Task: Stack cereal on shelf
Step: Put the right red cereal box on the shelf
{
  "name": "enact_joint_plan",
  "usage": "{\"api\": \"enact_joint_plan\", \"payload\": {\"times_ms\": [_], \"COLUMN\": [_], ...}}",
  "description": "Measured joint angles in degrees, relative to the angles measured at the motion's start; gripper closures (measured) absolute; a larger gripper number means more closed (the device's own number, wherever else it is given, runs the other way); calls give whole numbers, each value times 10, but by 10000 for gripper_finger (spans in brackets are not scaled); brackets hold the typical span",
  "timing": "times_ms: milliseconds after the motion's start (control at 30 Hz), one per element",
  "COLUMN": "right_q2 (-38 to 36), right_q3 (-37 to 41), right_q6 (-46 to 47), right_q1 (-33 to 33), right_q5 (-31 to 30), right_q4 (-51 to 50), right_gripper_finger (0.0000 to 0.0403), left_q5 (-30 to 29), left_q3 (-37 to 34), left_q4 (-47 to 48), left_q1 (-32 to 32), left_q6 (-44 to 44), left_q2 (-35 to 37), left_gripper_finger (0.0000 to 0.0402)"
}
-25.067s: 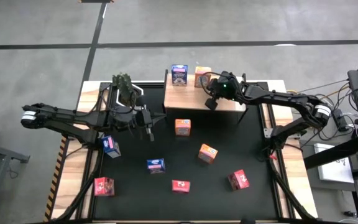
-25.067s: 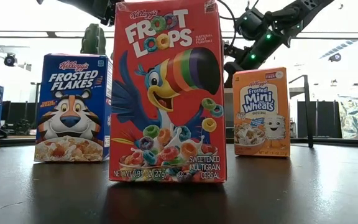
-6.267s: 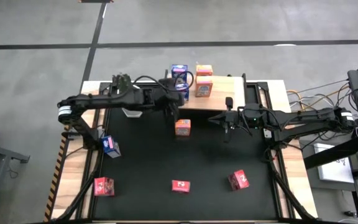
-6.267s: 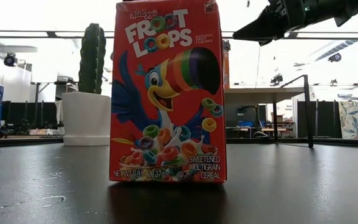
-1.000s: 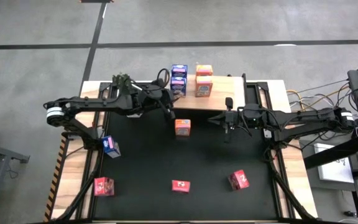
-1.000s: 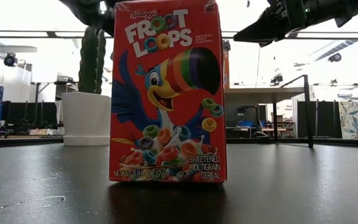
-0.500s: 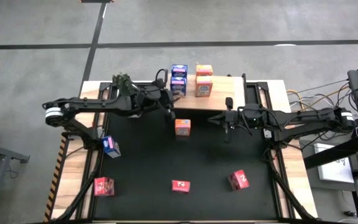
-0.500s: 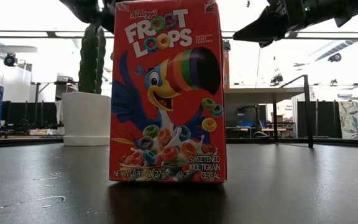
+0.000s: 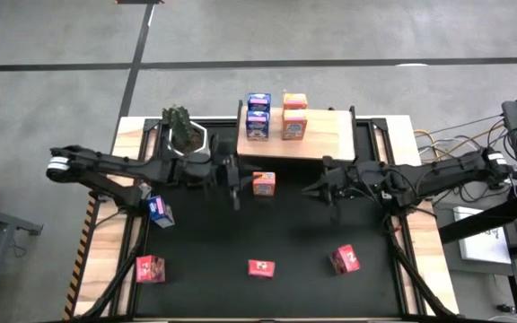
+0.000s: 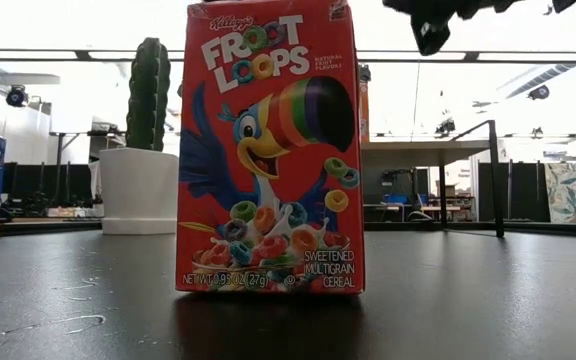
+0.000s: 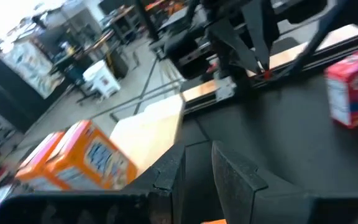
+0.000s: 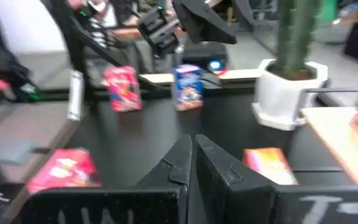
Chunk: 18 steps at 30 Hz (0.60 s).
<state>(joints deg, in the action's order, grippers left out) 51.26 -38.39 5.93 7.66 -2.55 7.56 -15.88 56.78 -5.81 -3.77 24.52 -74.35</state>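
Note:
The shelf (image 9: 330, 136), a light wood board, stands at the table's far side. On it, two blue cereal boxes (image 9: 258, 117) stand one in front of the other, and beside them two orange ones (image 9: 294, 117). One orange box (image 9: 264, 183) stands on the black mat below the shelf's front edge. It also shows in the left wrist view (image 11: 73, 158) and the right wrist view (image 12: 267, 165). My left gripper (image 9: 233, 178) hovers just left of it, narrowly open and empty (image 11: 197, 171). My right gripper (image 9: 316, 190) hovers to its right, shut and empty (image 12: 193, 163).
A blue box (image 9: 158, 209) lies at the mat's left. Three red boxes (image 9: 150, 267) (image 9: 260, 267) (image 9: 345, 259) stand along the near side; the middle one fills the low view (image 10: 268, 150). A white pot with a cactus (image 9: 185, 135) stands left of the shelf.
My left gripper has swung away from the shelf's left front corner toward the table's near edge and now hovers beside the orange box on the mat. My right gripper has shifted a little toward the near edge and rolled. No box has moved.

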Motion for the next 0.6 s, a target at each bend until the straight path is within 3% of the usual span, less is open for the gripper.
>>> {"api": "enact_joint_plan", "payload": {"times_ms": [267,467,600], "right_q2": [89,169,207], "right_q3": [-100,-220,-301], "right_q6": [89,273,428], "right_q1": [76,110,137], "right_q5": [-21,-19,-18], "right_q4": [-117,-389,-599], "right_gripper_finger": [390,390,390], "left_q5": [0,-6,-45], "left_q3": [-14,-29,-30], "left_q4": [4,4,3], "left_q1": [-20,-18,-17], "left_q6": [33,53,70], "left_q2": [-2,4,6], "left_gripper_finger": [339,339,339]}}
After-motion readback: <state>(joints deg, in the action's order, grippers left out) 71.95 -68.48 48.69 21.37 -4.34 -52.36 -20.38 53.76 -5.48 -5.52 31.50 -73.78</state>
